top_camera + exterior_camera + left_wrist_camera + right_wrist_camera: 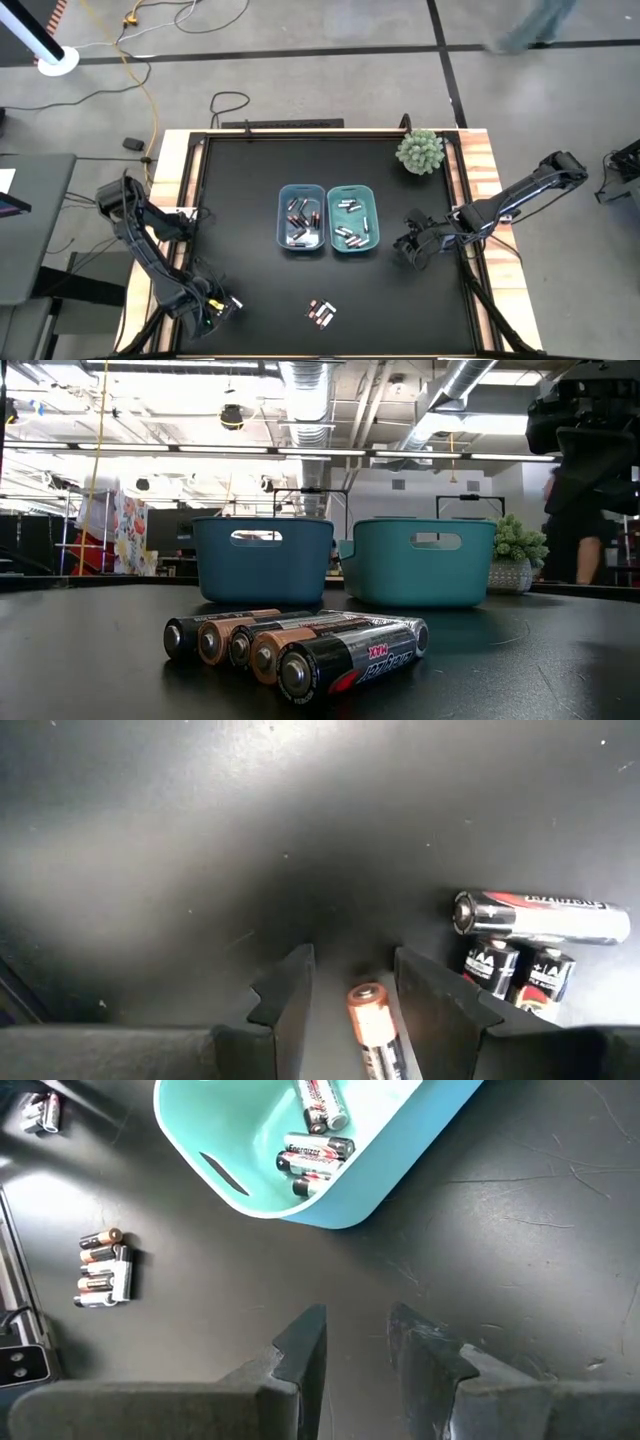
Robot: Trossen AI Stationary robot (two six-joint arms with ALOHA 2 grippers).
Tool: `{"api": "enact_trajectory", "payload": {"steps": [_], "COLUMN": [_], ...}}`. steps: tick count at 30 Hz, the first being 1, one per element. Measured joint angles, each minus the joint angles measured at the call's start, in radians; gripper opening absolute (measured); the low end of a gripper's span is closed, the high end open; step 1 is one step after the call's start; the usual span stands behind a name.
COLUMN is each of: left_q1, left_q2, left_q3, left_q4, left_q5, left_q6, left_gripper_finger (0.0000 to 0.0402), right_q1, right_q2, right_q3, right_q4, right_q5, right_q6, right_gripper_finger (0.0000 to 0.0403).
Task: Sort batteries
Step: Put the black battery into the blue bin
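Batteries [300, 645] lie nearest me, a small loose pile side by side near the table's front edge, well apart from the blue bin [282, 215] and teal bin [376, 215], which already hold more cells. One cell [368, 1020] sits between the fingers of my left gripper [350, 995], near the front left corner. I see a sliver of gap at the tips, so I cannot tell whether it is clamped farther back. My right gripper [355, 1340] hovers beside the teal bin, jaws apart and empty.

I judge these cells stiff, light and smooth-skinned, so they will likely roll at a nudge and slip from a shallow pinch. I would grip across the middle of the body, jaws square to its length, and single out an outer cell so its neighbours don't scatter.
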Motion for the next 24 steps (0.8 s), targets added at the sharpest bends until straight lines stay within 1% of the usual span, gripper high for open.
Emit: {"api": "enact_trajectory", "payload": {"steps": [3,24], "left_q1": [0.0,0.002], "left_q2": [-0.002,0.002], "left_q3": [-0.023,0.004], "left_q4": [0.042,0.06], "left_q5": [0.008,0.041], "left_q6": [0.01,-0.035], "left_gripper_finger": [0.0139,0.0139], "right_q1": [0.0,0.0], "right_q2": [0.0,0.0], "right_q3": [0.0,0.0], "right_q4": [-0.002,-0.001], "right_q5": [0.0,0.0], "right_q6": [-0.002,-0.003], "right_gripper_finger": [0.0127,0.0127]}}
